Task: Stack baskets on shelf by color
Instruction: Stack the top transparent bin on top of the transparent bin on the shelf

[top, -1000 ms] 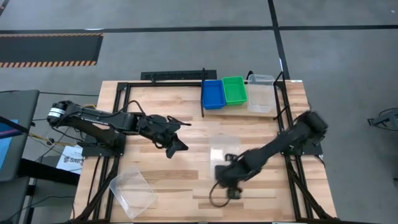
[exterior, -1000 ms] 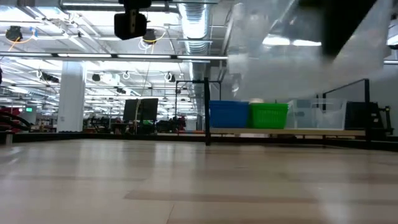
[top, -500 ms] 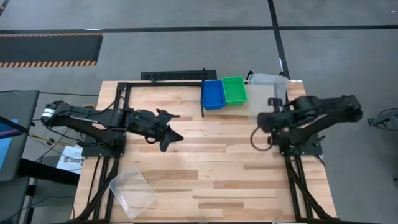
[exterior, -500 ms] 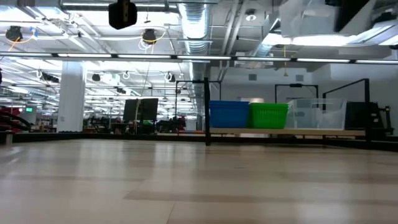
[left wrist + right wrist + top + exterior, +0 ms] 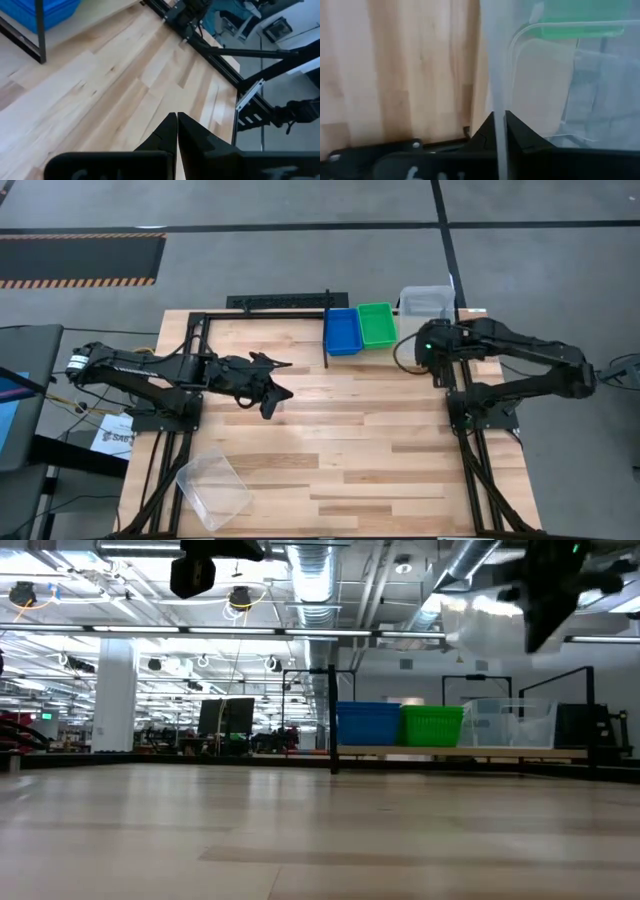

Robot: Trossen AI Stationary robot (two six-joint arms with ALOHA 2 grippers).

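The right tool (image 5: 432, 345) is closed on the rim wall of a clear basket (image 5: 426, 302) and holds it in the air above the right end of the shelf (image 5: 460, 752); in the right wrist view the thin clear wall (image 5: 498, 75) runs straight between the two dark fingers (image 5: 481, 137). In the low view the held clear basket (image 5: 485, 620) hangs well above another clear basket (image 5: 505, 724) that sits on the shelf. A blue stack (image 5: 342, 330) and a green stack (image 5: 377, 324) stand side by side on the shelf, touching, with the seated clear basket just to the right of the green one; how many baskets each stack holds cannot be told. A further clear basket (image 5: 213, 487) lies apart on the tabletop (image 5: 330, 450) near its front left corner, turned at an angle to the planks. The left tool (image 5: 268, 397) is closed on nothing, its fingertips (image 5: 176, 122) pressed together, and hangs over the tabletop left of centre, well apart from every basket.
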